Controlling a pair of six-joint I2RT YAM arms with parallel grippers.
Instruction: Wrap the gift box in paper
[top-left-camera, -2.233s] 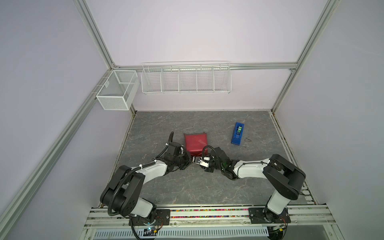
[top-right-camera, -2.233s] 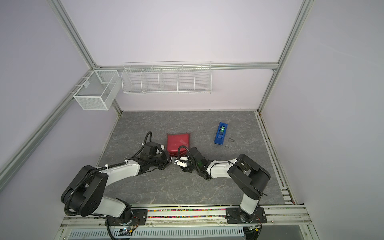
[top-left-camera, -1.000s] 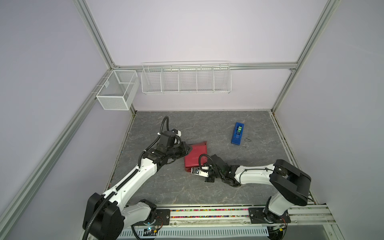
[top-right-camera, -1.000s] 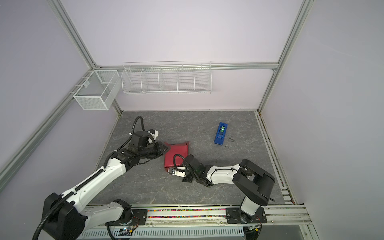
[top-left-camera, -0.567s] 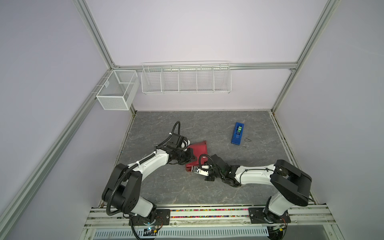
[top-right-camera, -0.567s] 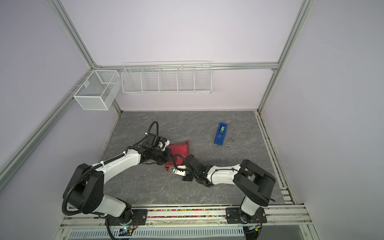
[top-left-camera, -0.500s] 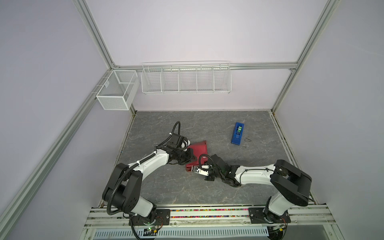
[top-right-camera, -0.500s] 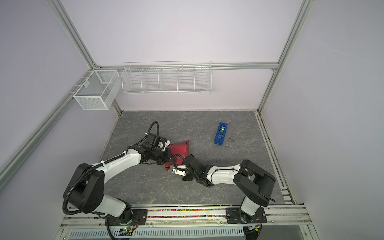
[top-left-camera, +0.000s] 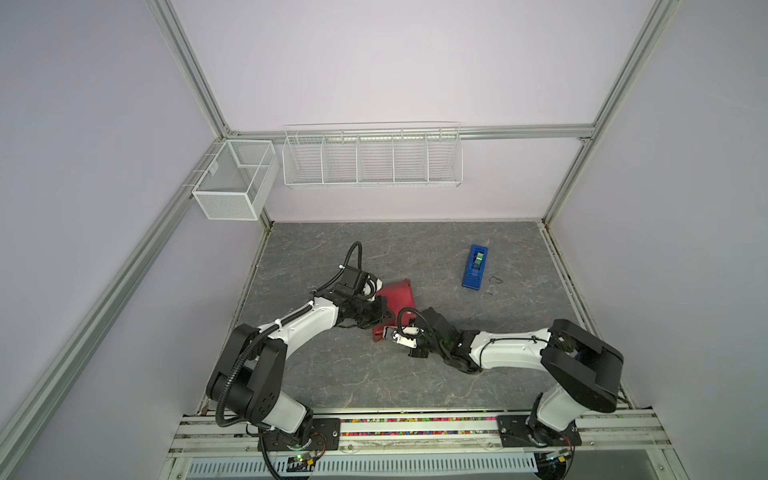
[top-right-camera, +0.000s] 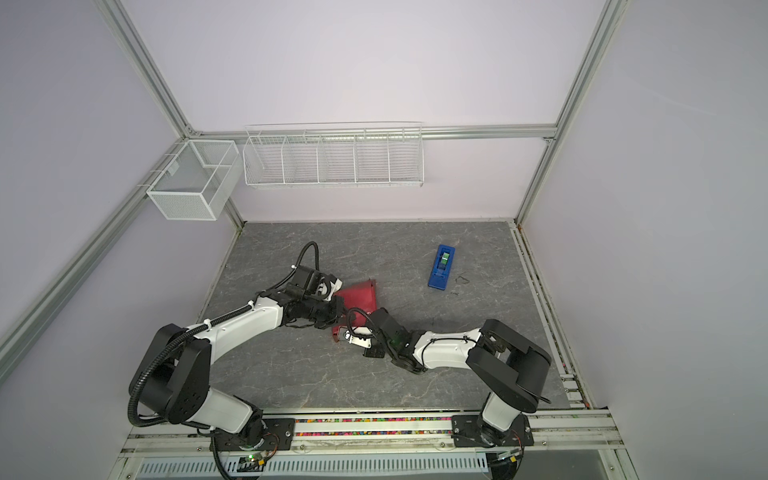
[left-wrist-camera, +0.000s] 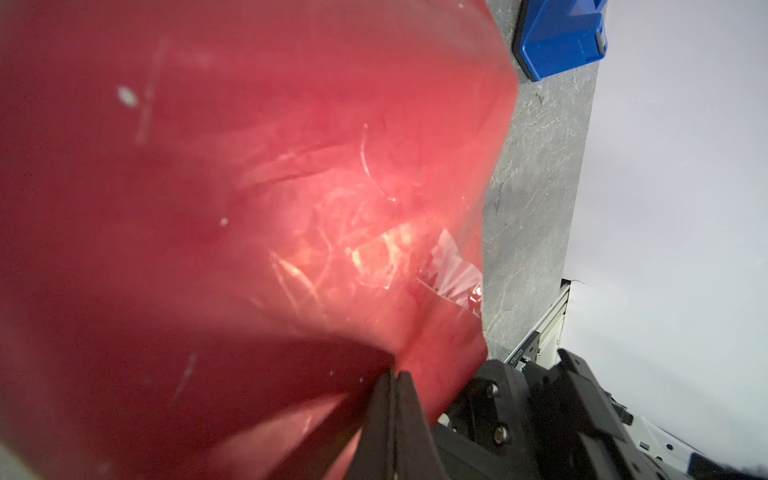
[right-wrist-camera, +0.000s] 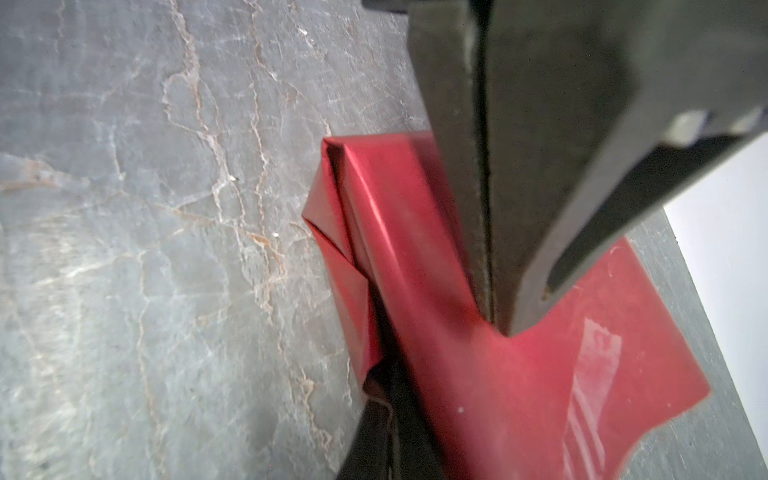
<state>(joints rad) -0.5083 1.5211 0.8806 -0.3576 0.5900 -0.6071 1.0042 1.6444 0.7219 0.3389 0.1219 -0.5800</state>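
The red paper (top-left-camera: 397, 297) (top-right-camera: 359, 297) lies as a creased bundle on the grey table, a little left of centre in both top views. The gift box is hidden. My left gripper (top-left-camera: 388, 320) (left-wrist-camera: 392, 376) is shut, pinching a raised fold of the paper (left-wrist-camera: 291, 187). My right gripper (top-left-camera: 384, 332) (right-wrist-camera: 388, 403) is shut on a crumpled edge of the paper (right-wrist-camera: 478, 395) at the bundle's near corner. In the right wrist view the left fingers (right-wrist-camera: 519, 208) come down onto the sheet a short way past my right fingertips. Clear tape shines on the paper in both wrist views.
A bright-blue tape dispenser (top-left-camera: 474, 272) (top-right-camera: 441, 267) (left-wrist-camera: 561, 37) lies to the right rear, with a small dark wire scrap (top-left-camera: 494, 279) beside it. White wire baskets (top-left-camera: 372, 160) (top-left-camera: 232, 183) hang on the back wall. The two arms meet closely at the bundle.
Over the last second my left gripper moved from the bundle's left side further in over the paper. The right gripper stayed put.
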